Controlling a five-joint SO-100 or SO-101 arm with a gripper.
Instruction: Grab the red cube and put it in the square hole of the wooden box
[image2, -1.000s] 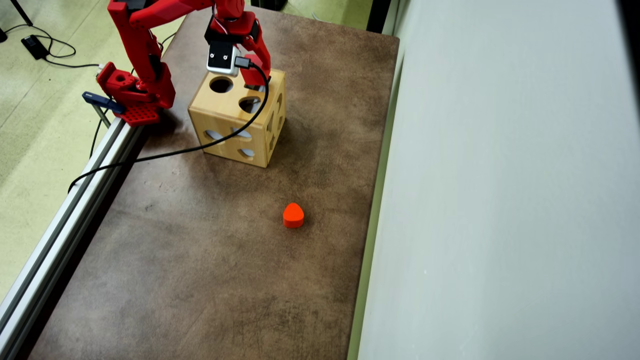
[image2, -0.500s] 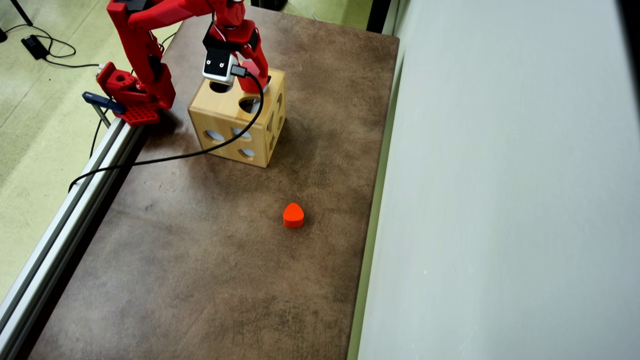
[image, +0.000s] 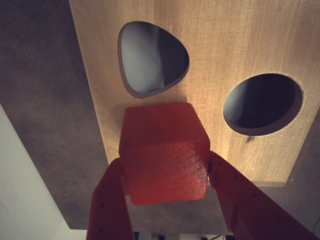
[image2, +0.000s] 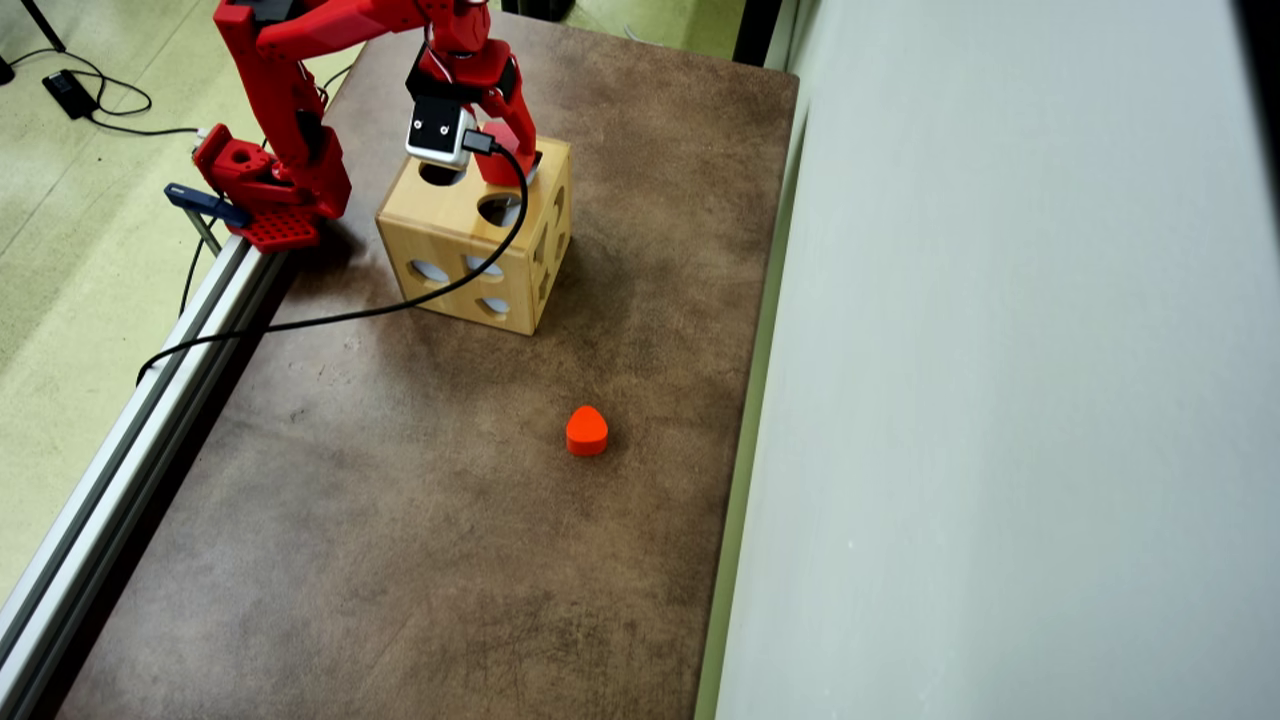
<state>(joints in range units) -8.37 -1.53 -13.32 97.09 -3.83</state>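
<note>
Wrist view puts the gripper (image: 165, 175) nearest to us, its 2 red fingers (image: 107, 210) clamped on opposite sides of the red cube (image: 165, 150). We see the cube held just above the top face of the wooden box (image: 225, 60), slightly tilted, its upper face catching the light. Beyond the cube we see 2 openings in that face: a rounded heart-like hole (image: 152, 57) directly past it and a round hole (image: 262, 102) to the right. We cannot find the square hole in this view; the cube hides the wood below it.

In the overhead view we see the brown table (image2: 400, 520) first, with an orange-red rounded block (image2: 586, 431) lying alone, well apart from the box. Farther up, the wooden box (image2: 450, 235) stands near the arm's base (image2: 262, 190), with a black cable (image2: 330, 315) trailing across its front. At the box's far corner the gripper (image2: 508, 160) hangs over the top face, where we cannot pick out the cube from the red fingers.
</note>
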